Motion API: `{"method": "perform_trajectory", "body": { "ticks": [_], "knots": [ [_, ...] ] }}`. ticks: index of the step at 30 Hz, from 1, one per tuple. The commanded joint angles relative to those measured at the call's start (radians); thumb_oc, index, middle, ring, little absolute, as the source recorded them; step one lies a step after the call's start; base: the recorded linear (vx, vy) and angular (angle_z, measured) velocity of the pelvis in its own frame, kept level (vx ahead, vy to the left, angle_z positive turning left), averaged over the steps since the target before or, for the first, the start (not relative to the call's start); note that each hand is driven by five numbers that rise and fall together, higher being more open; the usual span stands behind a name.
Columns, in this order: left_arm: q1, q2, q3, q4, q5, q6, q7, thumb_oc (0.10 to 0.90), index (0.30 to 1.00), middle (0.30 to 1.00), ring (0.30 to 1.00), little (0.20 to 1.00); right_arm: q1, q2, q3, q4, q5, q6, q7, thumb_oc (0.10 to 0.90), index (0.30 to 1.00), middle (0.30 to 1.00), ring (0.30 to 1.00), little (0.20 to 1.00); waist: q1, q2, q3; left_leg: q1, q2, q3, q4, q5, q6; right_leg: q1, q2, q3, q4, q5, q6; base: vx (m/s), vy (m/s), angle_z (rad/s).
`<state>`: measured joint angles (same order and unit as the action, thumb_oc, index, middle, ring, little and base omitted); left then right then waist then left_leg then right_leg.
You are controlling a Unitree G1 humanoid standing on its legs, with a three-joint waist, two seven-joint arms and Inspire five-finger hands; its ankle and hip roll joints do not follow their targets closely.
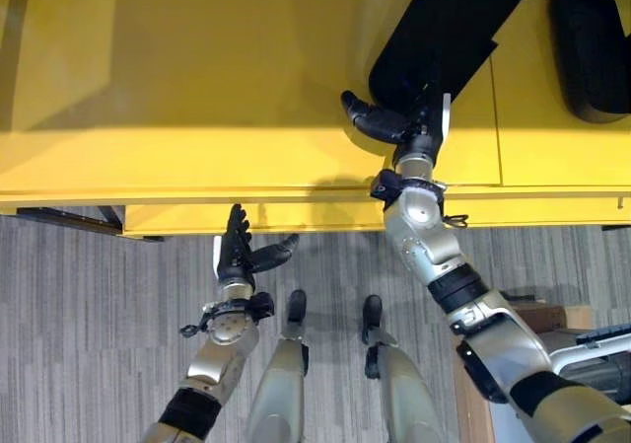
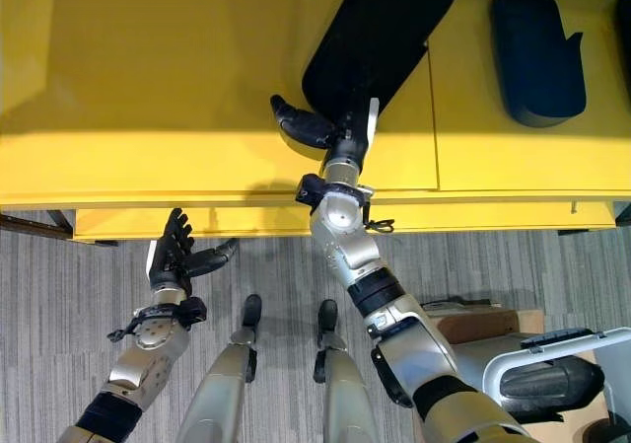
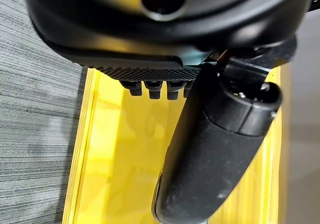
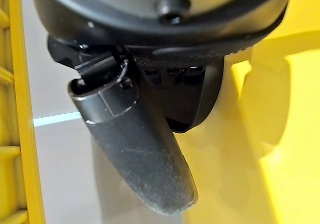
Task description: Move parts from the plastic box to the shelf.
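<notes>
One hand [image 1: 394, 127] reaches onto the shelf [image 1: 197, 88].

The right hand [image 4: 165, 39] takes up the upper part of the right wrist view as a dark bulk, its thumb [image 4: 135, 154] jutting out long and straight. A short row of fingers [image 4: 172, 70] peeks out beside the thumb. A curved black part [image 4: 202, 107] sits against the palm behind the thumb. Beyond them lies the yellow shelf [image 4: 280, 134], with a ribbed yellow edge [image 4: 15, 109] along 1 side.
</notes>
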<state>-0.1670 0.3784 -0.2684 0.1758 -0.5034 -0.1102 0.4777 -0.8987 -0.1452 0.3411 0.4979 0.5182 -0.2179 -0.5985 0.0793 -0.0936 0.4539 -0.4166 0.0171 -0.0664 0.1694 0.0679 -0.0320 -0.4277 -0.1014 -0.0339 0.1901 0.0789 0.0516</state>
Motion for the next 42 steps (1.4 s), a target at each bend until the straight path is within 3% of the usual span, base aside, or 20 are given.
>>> {"method": "perform_trajectory", "body": {
  "ticks": [1, 13, 33, 42],
  "knots": [
    [-0.022, 0.034, 0.062, -0.162, 0.051, -0.062, 0.020, 0.900, 1.000, 1.000, 1.000, 1.000, 0.061, 0.009, 0.004, -0.054, -0.013, 0.051, 0.003, 0.900, 1.000, 1.000, 1.000, 1.000, 0.016, -0.005, 0.029, 0.060, 0.027, -0.020, 0.041, -0.112, -0.003, 0.083, -0.089, 0.038, -0.009, -0.003, 0.067, 0.00, 0.000, 0.00],
    [-0.002, 0.031, 0.092, -0.171, 0.063, -0.059, 0.016, 0.900, 1.000, 1.000, 1.000, 1.000, 0.155, -0.040, 0.022, -0.164, -0.081, 0.074, 0.072, 0.900, 1.000, 1.000, 1.000, 1.000, 0.007, -0.019, 0.028, 0.063, 0.031, -0.019, 0.037, -0.111, -0.003, 0.087, -0.088, 0.033, -0.006, -0.007, 0.068, 0.00, 0.000, 0.00],
    [0.009, 0.031, 0.132, -0.187, 0.080, -0.086, 0.003, 0.900, 1.000, 1.000, 1.000, 1.000, 0.227, -0.278, -0.167, -0.192, -0.293, 0.128, 0.031, 0.900, 1.000, 1.000, 1.000, 1.000, -0.014, -0.032, 0.024, 0.063, 0.039, -0.026, 0.047, -0.120, 0.000, 0.082, -0.079, 0.035, 0.003, -0.011, 0.067, 0.00, -0.001, 0.00],
    [0.024, 0.034, 0.160, -0.194, 0.074, -0.090, 0.003, 0.900, 1.000, 1.000, 1.000, 1.000, 0.193, -0.336, -0.219, -0.251, -0.286, 0.095, 0.005, 0.900, 1.000, 1.000, 1.000, 1.000, -0.019, -0.029, 0.028, 0.063, 0.040, -0.027, 0.046, -0.118, -0.002, 0.078, -0.075, 0.039, 0.009, -0.014, 0.066, 0.00, 0.000, 0.00]
  ]
}}
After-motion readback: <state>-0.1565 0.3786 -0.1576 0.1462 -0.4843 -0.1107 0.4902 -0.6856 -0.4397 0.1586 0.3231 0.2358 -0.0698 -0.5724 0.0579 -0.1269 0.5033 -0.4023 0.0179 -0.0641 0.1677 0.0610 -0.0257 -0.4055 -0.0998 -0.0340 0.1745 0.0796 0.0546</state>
